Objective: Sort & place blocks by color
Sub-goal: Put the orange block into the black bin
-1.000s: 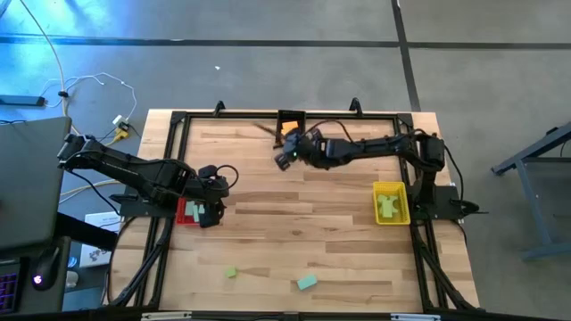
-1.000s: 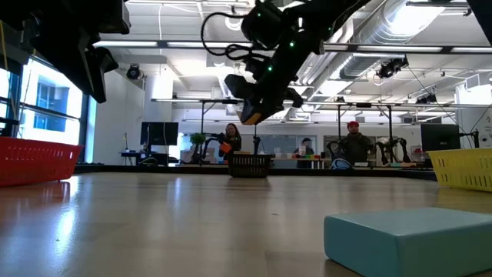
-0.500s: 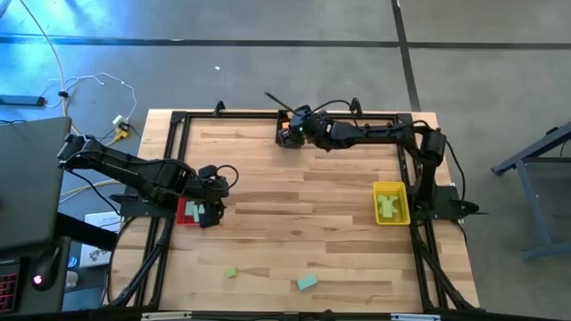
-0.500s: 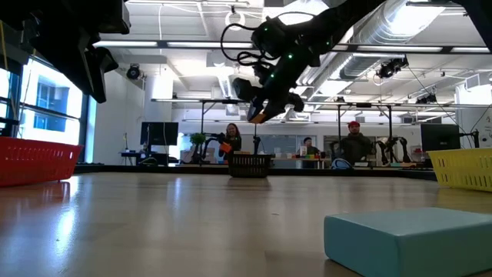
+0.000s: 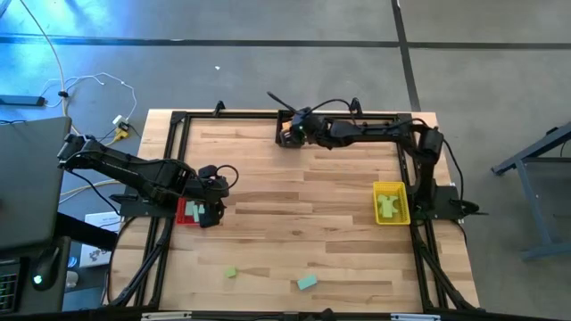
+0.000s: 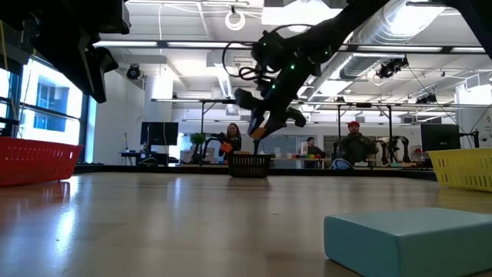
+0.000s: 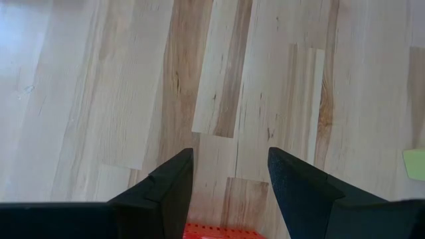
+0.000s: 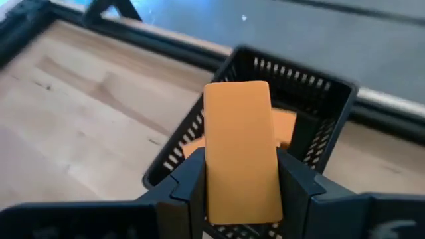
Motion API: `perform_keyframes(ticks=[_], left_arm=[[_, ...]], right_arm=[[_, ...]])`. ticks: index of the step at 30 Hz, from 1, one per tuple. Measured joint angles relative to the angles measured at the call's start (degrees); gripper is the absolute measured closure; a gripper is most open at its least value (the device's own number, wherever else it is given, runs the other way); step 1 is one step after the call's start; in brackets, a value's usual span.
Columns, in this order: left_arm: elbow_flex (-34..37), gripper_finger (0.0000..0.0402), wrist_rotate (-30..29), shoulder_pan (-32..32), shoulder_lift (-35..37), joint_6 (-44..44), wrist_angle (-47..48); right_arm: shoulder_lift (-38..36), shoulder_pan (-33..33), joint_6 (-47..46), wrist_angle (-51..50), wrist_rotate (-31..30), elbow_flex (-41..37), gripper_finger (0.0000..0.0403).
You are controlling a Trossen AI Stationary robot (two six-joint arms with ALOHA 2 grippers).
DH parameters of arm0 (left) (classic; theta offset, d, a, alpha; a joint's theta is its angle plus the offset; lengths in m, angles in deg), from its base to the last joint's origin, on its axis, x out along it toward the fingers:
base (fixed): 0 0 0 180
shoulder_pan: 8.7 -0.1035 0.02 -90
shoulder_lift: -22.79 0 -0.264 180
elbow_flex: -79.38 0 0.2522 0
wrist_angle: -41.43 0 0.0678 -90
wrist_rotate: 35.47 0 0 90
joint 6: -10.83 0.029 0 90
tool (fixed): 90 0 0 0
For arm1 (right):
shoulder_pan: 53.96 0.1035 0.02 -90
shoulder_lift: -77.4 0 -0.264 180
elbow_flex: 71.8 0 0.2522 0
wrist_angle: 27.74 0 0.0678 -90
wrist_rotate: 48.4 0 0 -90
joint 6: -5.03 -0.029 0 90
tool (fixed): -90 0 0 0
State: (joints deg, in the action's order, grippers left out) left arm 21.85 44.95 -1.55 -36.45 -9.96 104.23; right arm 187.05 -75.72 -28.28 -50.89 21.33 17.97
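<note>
My right gripper point(image 5: 285, 135) hangs over the black bin point(image 5: 291, 123) at the table's far edge, shut on an orange block point(image 8: 239, 133). More orange blocks point(image 8: 287, 126) lie inside that bin. My left gripper point(image 7: 229, 156) stands open and holds nothing above the red bin point(image 5: 186, 210), where a teal block point(image 5: 195, 212) lies. A yellow-green block point(image 5: 230, 272) and a teal block point(image 5: 307, 282) lie flat on the table near its near edge. The yellow bin point(image 5: 390, 189) holds yellow-green blocks point(image 5: 387, 206). My right gripper pinches the orange block by its two long sides point(image 8: 212, 179) between its two fingers. The fingers slant down toward the table's far edge. The block is lifted clear and juts out past the fingertips above the black bin's opening point(image 8: 312, 113).
A black frame point(image 5: 178, 120) runs round the table's edges. In the low view the teal block point(image 6: 407, 238) lies close in front, the red bin point(image 6: 34, 161) at the left and the yellow bin point(image 6: 461, 168) at the right. People stand in the room behind.
My right gripper has carried the orange block toward the table's far edge, from over the bare wood to above the black bin, rolling a little on the way. It has stayed shut on the block. The left arm has kept still.
</note>
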Motion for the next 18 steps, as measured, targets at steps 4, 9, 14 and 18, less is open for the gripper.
perform_keyframes(ticks=[4,9,14,18], left_arm=[[0.0,0.0222,0.0,0.0,0.0,-0.01,0.0],[0.0,0.0222,0.0,0.01,0.0,0.0,-0.02],[0.0,0.0222,0.0,0.0,0.0,-0.01,-0.02],[0.0,0.0222,0.0,0.0,0.0,-0.02,-0.02]], right_arm=[[2.04,0.0,-0.32,0.12,0.17,-0.02,0.0294],[3.16,-0.6,-0.24,0.8,-0.88,-0.02,0.0294],[3.19,-2.11,1.36,1.41,-2.21,-0.02,0.0289],[3.19,-2.75,3.23,5.08,-1.96,-0.02,0.0265]])
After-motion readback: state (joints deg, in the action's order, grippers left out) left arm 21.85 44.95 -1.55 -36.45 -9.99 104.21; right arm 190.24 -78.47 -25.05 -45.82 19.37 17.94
